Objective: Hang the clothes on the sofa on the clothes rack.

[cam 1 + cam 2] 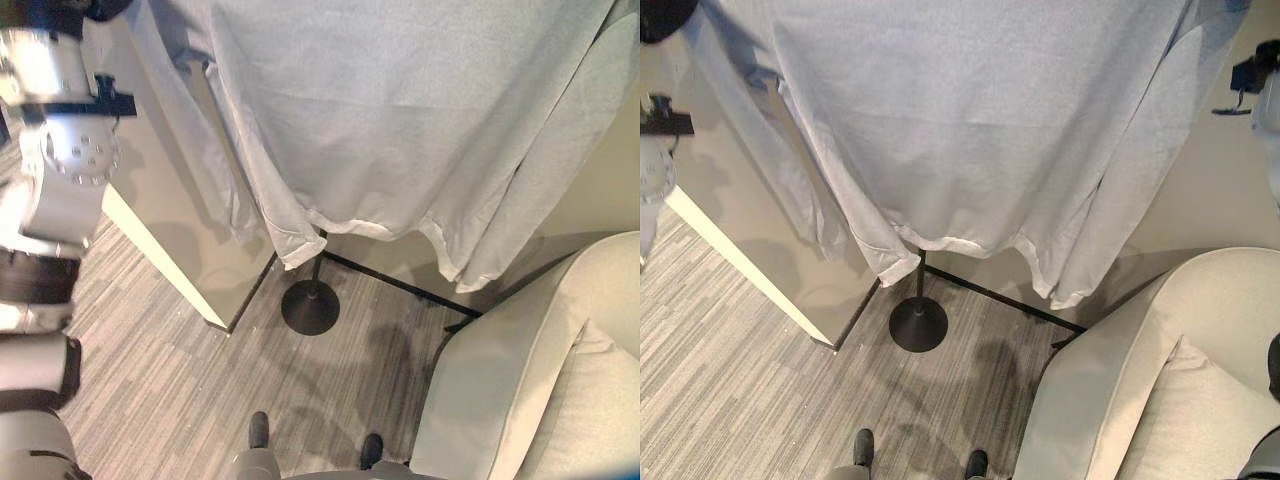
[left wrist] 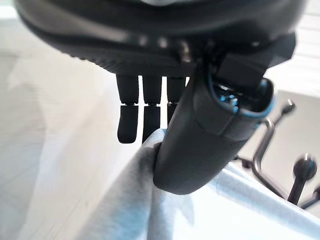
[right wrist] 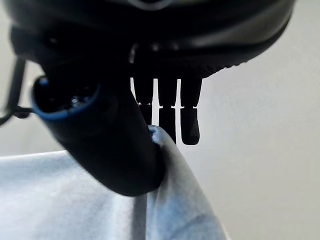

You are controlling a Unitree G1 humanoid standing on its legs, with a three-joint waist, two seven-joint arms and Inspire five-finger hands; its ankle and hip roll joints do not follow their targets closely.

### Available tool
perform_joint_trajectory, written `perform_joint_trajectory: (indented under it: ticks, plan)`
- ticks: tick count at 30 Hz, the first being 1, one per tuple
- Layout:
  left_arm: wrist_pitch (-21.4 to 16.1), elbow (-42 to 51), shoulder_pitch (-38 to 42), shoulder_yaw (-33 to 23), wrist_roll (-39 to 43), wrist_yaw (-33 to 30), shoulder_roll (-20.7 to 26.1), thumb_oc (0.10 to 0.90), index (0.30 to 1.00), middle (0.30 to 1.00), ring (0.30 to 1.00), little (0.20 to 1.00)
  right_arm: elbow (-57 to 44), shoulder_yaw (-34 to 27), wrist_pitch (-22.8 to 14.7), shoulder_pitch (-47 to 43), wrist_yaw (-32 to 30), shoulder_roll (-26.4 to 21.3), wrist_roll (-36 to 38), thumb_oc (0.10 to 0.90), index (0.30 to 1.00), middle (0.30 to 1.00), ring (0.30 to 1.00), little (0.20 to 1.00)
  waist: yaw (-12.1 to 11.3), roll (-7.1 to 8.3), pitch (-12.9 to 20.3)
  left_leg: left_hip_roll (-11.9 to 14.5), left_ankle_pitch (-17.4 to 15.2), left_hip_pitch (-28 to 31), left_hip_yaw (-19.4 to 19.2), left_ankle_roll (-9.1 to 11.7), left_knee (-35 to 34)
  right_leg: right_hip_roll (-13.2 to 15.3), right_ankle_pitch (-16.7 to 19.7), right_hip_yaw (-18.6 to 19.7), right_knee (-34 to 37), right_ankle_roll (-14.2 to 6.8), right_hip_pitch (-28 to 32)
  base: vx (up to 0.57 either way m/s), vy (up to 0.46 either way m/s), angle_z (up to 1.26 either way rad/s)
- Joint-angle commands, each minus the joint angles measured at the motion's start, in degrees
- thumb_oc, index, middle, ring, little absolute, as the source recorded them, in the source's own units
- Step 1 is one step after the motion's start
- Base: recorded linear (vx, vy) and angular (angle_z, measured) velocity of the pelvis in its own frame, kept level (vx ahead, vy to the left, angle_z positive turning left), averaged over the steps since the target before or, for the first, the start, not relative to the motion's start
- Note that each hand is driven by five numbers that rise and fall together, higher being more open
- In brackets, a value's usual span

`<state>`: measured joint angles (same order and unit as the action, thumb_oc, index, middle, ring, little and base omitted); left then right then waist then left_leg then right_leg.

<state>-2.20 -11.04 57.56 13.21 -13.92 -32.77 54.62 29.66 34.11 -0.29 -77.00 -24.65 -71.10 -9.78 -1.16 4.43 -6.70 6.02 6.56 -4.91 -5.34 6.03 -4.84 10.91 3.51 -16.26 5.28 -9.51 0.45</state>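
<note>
A pale grey long-sleeved shirt (image 1: pixel 400 110) hangs spread wide in front of me, its hem and sleeves dangling above the floor. My left hand (image 2: pixel 200 135) pinches one top corner of the shirt (image 2: pixel 145 200) between thumb and fingers. My right hand (image 3: pixel 115 150) pinches the other corner of the shirt (image 3: pixel 75 200) the same way. The clothes rack's black round base (image 1: pixel 310 305) and pole stand on the floor behind the shirt. Its dark hooks (image 2: pixel 300 175) show past my left hand. The light sofa (image 1: pixel 560 370) is at the lower right.
A white cabinet or wall panel (image 1: pixel 170 200) stands at the left, close to the rack base. Grey striped carpet (image 1: pixel 180 390) covers the floor. A cushion (image 1: pixel 1200 420) lies on the sofa. A beige wall runs behind.
</note>
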Motion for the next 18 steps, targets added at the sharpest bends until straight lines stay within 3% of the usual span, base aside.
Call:
perform_joint_trajectory:
  ticks: [1, 3, 6, 10, 16, 18]
  plan:
    - [1.6, -5.6, 9.0, 2.4, 0.5, -5.3, 4.5, 0.4, 0.3, 0.3, 0.3, 0.3, 5.6, 4.6, 1.4, -11.8, -2.8, -1.6, 3.7, 0.4, 0.3, 0.3, 0.3, 0.3, -0.8, 2.21, 6.5, 2.3, -7.5, 4.0, -3.6, 3.2, -0.2, 1.3, -0.2, -0.8, -0.3, -2.7, -1.1, -0.01, -0.03, 0.04]
    - [2.7, -8.0, 12.6, 5.7, -0.1, -5.1, 5.6, 0.4, 0.3, 0.3, 0.3, 0.3, 8.2, 8.9, 2.2, -15.0, -1.9, -0.6, 2.8, 0.4, 0.3, 0.3, 0.3, 0.3, -1.1, 1.49, 6.3, 2.3, -7.1, 3.2, -3.2, 3.4, -0.2, 1.4, -0.1, -1.2, -0.3, -2.8, -1.6, 0.01, -0.011, 0.07]
    - [3.1, -15.1, 18.7, 10.5, 1.1, -5.1, 2.8, 0.4, 0.3, 0.3, 0.3, 0.3, 14.3, 13.9, 2.9, -20.0, -0.5, 2.4, 3.3, 0.4, 0.3, 0.3, 0.3, 0.3, -1.5, 0.04, 5.8, 2.2, -6.8, 2.2, -2.6, 3.6, -0.2, 1.4, -0.3, -1.7, -0.3, -2.9, -2.2, 0.05, -0.007, 0.13]
    - [3.5, -20.3, 19.8, 12.7, 2.0, -5.0, 2.7, 0.4, 0.3, 0.3, 0.3, 0.3, 20.5, 16.7, 3.4, -22.7, 0.3, 5.5, 3.9, 0.4, 0.3, 0.3, 0.3, 0.3, -1.7, -0.69, 5.7, 2.0, -6.6, 1.8, -2.5, 3.8, -0.2, 1.3, -0.6, -1.8, -0.3, -2.8, -2.3, 0.04, 0.002, 0.03]
    - [2.8, -28.2, 18.6, 16.7, 5.0, -1.7, 9.1, 0.4, 0.3, 0.3, 0.3, 0.3, 29.6, 14.0, 2.0, -22.7, 0.6, 9.3, 13.9, 0.4, 0.3, 0.3, 0.3, 0.3, -0.9, 0.28, 5.5, 2.2, -6.2, 1.9, -4.1, 3.7, -0.2, 1.1, -0.7, 0.1, -0.3, -2.7, -3.0, 0.03, -0.011, -0.08]
    - [2.6, -32.5, 19.9, 21.2, 3.9, 0.6, 10.4, 0.4, 0.3, 0.3, 0.3, 0.3, 34.3, 13.5, 1.4, -23.4, 1.9, 11.0, 17.2, 0.4, 0.3, 0.3, 0.3, 0.3, -1.1, 0.82, 4.9, 2.6, -5.9, 1.2, -4.3, 4.0, -0.2, 0.9, -0.7, 0.5, -0.3, -2.8, -4.0, -0.02, -0.029, -0.1]
